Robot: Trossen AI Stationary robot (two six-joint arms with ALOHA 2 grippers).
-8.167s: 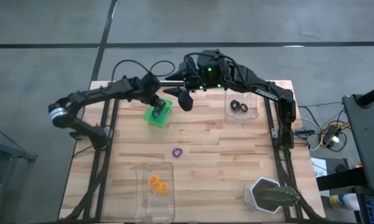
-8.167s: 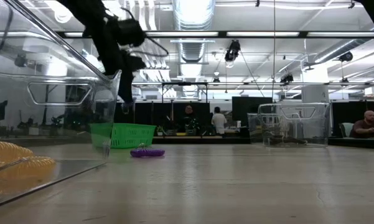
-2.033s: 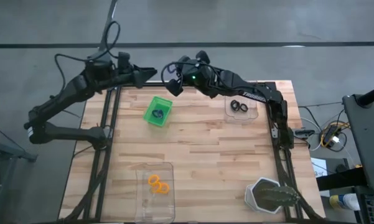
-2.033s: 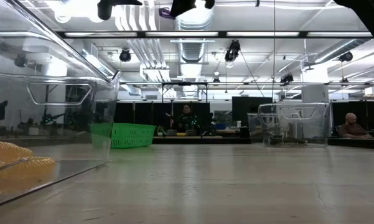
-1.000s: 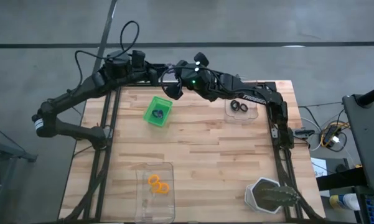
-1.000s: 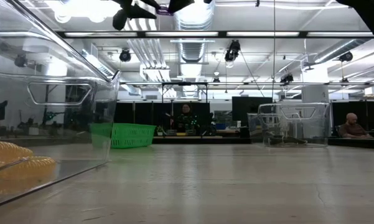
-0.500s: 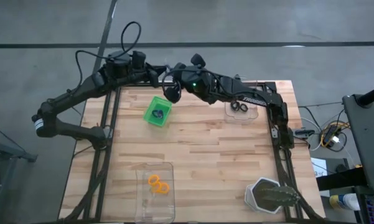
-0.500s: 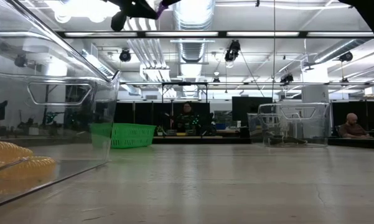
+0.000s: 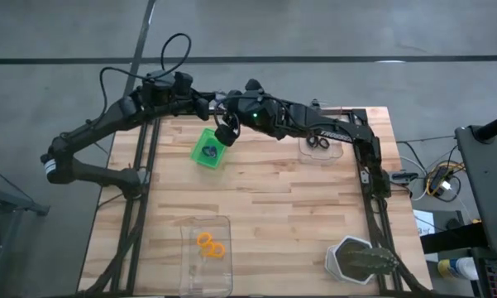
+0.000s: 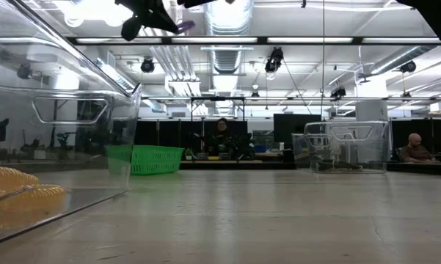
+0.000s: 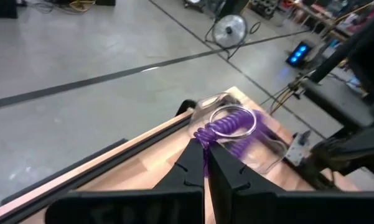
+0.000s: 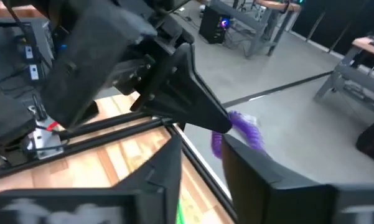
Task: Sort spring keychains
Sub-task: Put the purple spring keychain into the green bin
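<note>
Left end effector [image 11: 205, 163] clamped tight on a purple spring keychain [image 11: 227, 126], up high over the bench's [image 9: 265, 199] far-left edge; right end effector [image 12: 199, 152] alongside, fingers parted and holding nothing

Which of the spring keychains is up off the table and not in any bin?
The purple keychain: it is pinched in the left gripper, held in the air. The orange ones and black ones lie in clear trays.

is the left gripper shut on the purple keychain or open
Shut on it. In the left wrist view the left gripper has its fingers pressed together on the purple spring keychain, which hangs in the air.
</note>
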